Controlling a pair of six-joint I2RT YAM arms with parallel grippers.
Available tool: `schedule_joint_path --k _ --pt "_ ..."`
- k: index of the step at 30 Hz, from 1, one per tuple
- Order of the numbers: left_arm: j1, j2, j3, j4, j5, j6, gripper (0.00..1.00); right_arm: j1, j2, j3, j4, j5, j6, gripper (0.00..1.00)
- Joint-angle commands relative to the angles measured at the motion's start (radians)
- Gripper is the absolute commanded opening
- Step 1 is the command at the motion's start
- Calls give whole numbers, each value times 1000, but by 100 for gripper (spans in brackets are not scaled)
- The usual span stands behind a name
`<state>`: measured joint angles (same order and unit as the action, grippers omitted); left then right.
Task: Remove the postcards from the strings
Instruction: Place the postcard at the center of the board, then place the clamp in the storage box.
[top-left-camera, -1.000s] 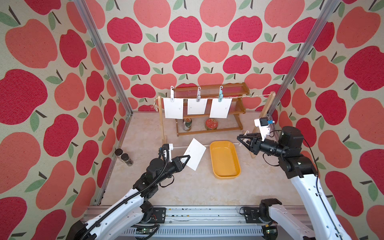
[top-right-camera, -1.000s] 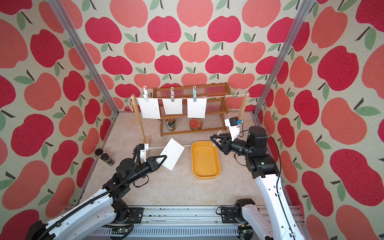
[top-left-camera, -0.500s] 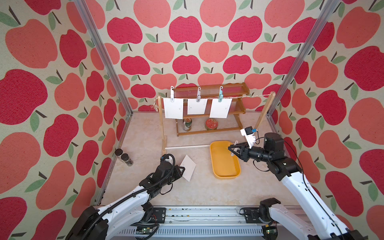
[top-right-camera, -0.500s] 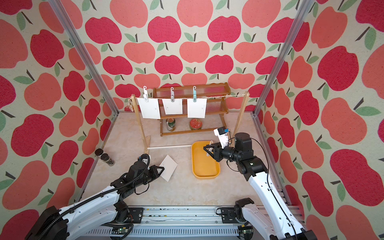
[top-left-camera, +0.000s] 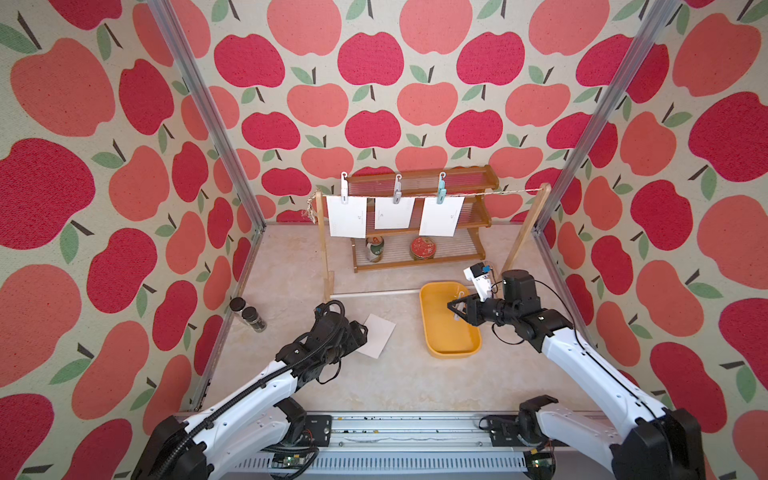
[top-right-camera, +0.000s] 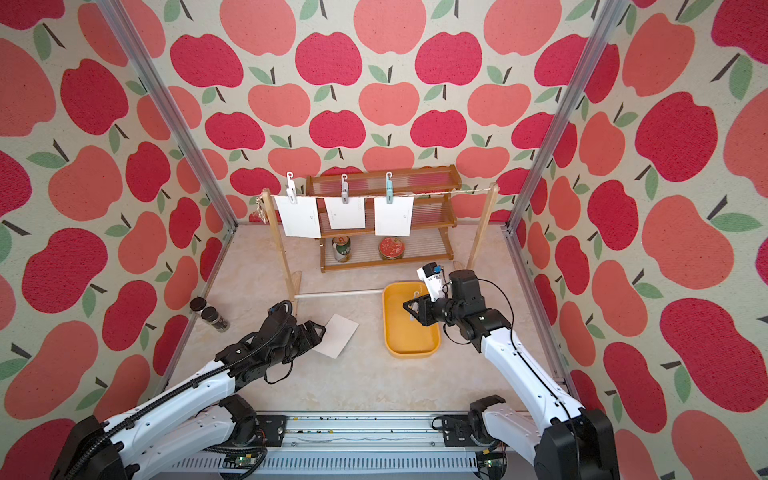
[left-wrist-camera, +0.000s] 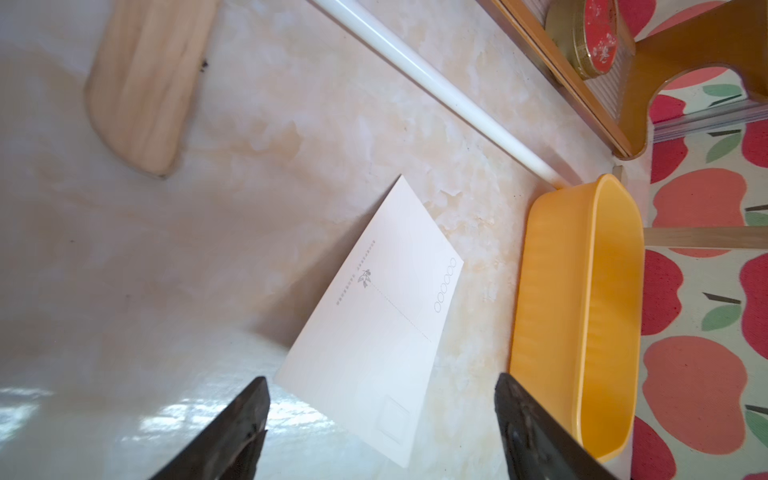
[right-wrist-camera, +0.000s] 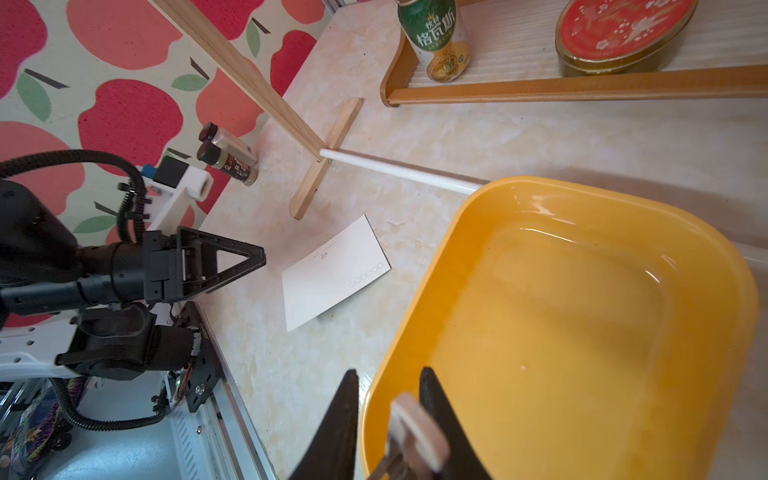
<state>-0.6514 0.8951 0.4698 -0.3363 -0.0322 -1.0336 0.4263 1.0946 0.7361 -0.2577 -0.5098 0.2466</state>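
Three white postcards (top-left-camera: 347, 216) (top-left-camera: 394, 212) (top-left-camera: 440, 215) hang by small clothespins from the strings (top-left-camera: 498, 192) between two wooden posts, seen in both top views. Another postcard (top-left-camera: 376, 336) (left-wrist-camera: 374, 316) (right-wrist-camera: 332, 274) is still dropping onto the table left of the yellow tray. My left gripper (top-left-camera: 358, 333) (left-wrist-camera: 380, 386) is open low over that card's near edge, and its fingers do not touch the card. My right gripper (top-left-camera: 452, 307) (right-wrist-camera: 390, 374) hangs over the yellow tray (top-left-camera: 432, 345), shut on a pale pink clothespin (right-wrist-camera: 417, 432).
A brown wooden shelf (top-left-camera: 419, 266) at the back holds a green can (top-left-camera: 375, 249) and a red tin (top-left-camera: 423, 248). Two dark-capped spice jars (top-left-camera: 248, 314) stand by the left wall. A white dowel (top-left-camera: 374, 293) joins the posts' feet just behind the tray.
My left gripper came down, opened and let go of the postcard, which is still dropping onto the table. My right arm swung left and down over the tray, still shut on the clothespin.
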Motion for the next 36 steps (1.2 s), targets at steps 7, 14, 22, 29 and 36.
schedule_joint_path --k 7,14,22,29,36 --pt "-77 -23 108 -243 -163 6 81 84 191 -24 99 173 -5 23" --pt "-133 -44 111 -31 -150 124 81 100 327 -36 148 202 22 33" --pt "-149 -49 98 151 -120 183 87 101 159 -49 73 291 11 99" --pt "-152 94 131 350 -8 227 89 100 -97 -17 -59 315 -7 99" --pt "-158 266 200 624 9 293 91 101 -292 27 -140 274 2 99"
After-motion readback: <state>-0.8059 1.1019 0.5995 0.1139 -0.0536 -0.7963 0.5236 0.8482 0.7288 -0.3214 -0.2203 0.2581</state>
